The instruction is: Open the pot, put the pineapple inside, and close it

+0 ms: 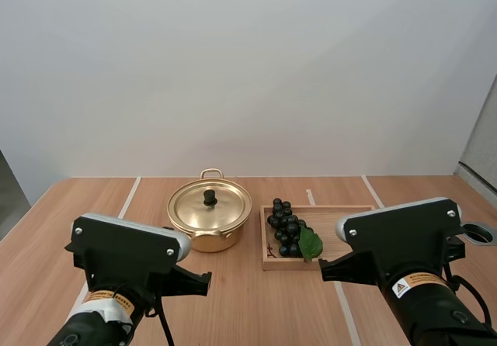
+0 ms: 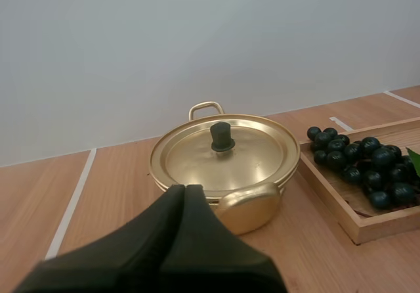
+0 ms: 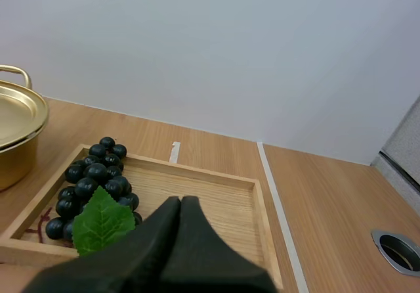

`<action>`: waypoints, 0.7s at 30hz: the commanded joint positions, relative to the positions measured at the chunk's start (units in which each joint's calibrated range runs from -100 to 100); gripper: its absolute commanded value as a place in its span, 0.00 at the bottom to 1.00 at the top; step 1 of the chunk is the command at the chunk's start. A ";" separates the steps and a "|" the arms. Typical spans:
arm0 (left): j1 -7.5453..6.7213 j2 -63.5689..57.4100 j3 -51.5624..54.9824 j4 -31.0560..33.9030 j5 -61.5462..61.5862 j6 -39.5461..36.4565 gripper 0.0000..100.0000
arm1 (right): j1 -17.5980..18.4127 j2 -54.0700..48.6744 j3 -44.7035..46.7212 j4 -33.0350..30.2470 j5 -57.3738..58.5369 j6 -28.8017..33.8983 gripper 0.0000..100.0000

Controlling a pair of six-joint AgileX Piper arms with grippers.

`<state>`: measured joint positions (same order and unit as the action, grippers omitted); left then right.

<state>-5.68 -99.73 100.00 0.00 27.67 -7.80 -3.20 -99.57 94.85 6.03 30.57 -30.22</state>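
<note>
Two robot arms wait at the near edge of a wooden counter, both pincers closed on nothing. The left pincer shows as one dark wedge aimed straight at the golden pot, which stands on the counter directly ahead of it. The lid is on, its black knob upright at the centre and in line with the fingertips, beyond and above them. The right pincer, likewise pressed together, points over the near rim of a wooden tray that sits just right of the pot. No pineapple is to be seen. The only fruit is a bunch of dark grapes lying in the tray's left part, the side nearest the pot, its long axis running from the far rim toward the near one and ending at a green leaf. As the scene stands, the left arm looks the nearer to the lid, and the right the nearer to the fruit, which lies ahead and to the left of its tips. The first move appears to turn on that straight line from left pincer to knob. The fingers would need to part, reach forward and settle either side of the knob before anything can go into the pot.
</note>
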 commanded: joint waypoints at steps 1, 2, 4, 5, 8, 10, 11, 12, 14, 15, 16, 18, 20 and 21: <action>1.03 -0.27 0.00 0.32 -0.35 -0.64 0.00 | 1.03 -0.43 0.16 -1.23 -2.25 -0.37 0.00; 1.47 -0.27 0.00 0.32 -0.35 -0.64 0.00 | 1.20 -0.43 0.16 -1.80 -3.06 -0.37 0.00; 2.25 -0.27 0.00 0.32 -0.35 -0.64 0.00 | 1.57 -0.43 0.16 -3.72 -5.28 -0.03 0.00; 2.66 -0.27 0.00 0.32 -0.35 -0.64 0.00 | 1.66 -0.43 0.16 -4.31 -5.82 -0.03 0.00; 3.71 -0.27 0.00 0.32 -0.35 -0.64 0.00 | 1.81 -0.43 0.16 -3.89 -6.00 0.18 0.00; 4.15 -0.27 0.00 0.32 -0.35 -0.64 0.00 | 1.81 -0.43 0.16 -3.73 -6.00 2.05 0.00; 4.48 -0.27 0.00 0.32 -0.35 -0.64 0.00 | 1.81 -0.43 0.26 -3.73 -6.00 3.00 0.00; 4.56 -0.27 0.00 0.32 -0.35 -0.64 0.00 | 1.73 -0.43 0.64 -3.73 -6.00 3.58 0.00; 4.81 -0.27 0.00 0.32 -0.35 -0.64 0.00 | 1.58 -0.43 2.10 -3.73 -6.00 3.68 0.00; 4.81 -0.27 0.00 0.32 -0.35 -0.64 0.00 | 1.49 -0.43 2.96 -4.05 -6.00 3.68 0.00; 4.81 -0.27 0.00 0.32 -0.35 -0.64 0.00 | 1.39 -0.43 3.92 -4.31 -5.75 3.68 0.00; 4.82 -0.27 0.00 0.00 -0.35 -0.80 0.00 | 1.23 -0.43 5.11 -4.31 -5.75 3.68 0.00; 4.82 -0.27 0.00 0.00 -0.19 -2.08 0.00 | 1.23 -0.43 5.15 -4.31 -5.75 3.68 0.00; 4.82 -0.27 0.00 0.00 0.02 -2.89 0.00 | 1.17 -0.43 5.15 -4.20 -5.75 3.68 0.00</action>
<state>-0.97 -99.73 99.88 0.00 27.67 -8.92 -1.76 -99.57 99.79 2.13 25.56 -26.93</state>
